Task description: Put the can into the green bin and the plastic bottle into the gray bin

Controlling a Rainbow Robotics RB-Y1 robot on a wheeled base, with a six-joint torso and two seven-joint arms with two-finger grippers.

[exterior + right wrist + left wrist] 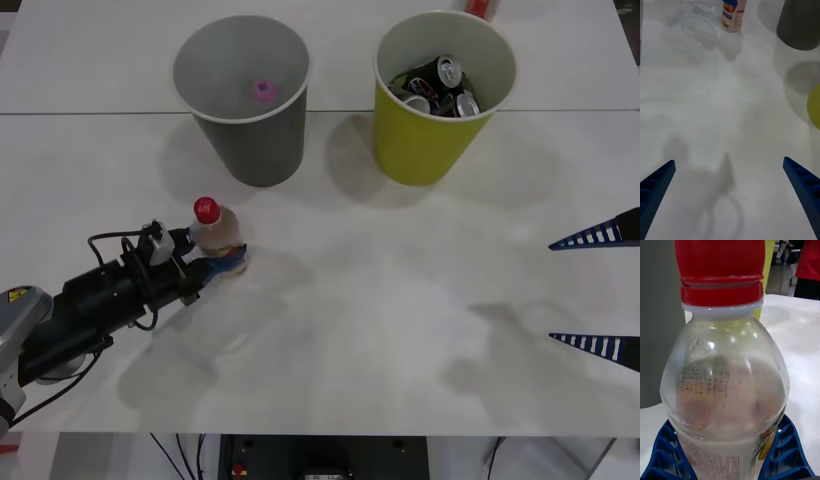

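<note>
Risk of tipping or slipping on the lift: left gripper [222, 262] clamped around the middle of the plastic bottle [215, 232]; could clip the gray bin [243, 95] rim. Small, clear, red-capped, pale liquid, upright near the table [400, 330] left edge, just before the gray bin. Cans already in the green bin [440, 95]. Right gripper [600, 290] spread apart, idle at the right edge.

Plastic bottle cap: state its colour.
Red. The plastic bottle has a ribbed red screw cap, seen best in the left wrist view.
</note>
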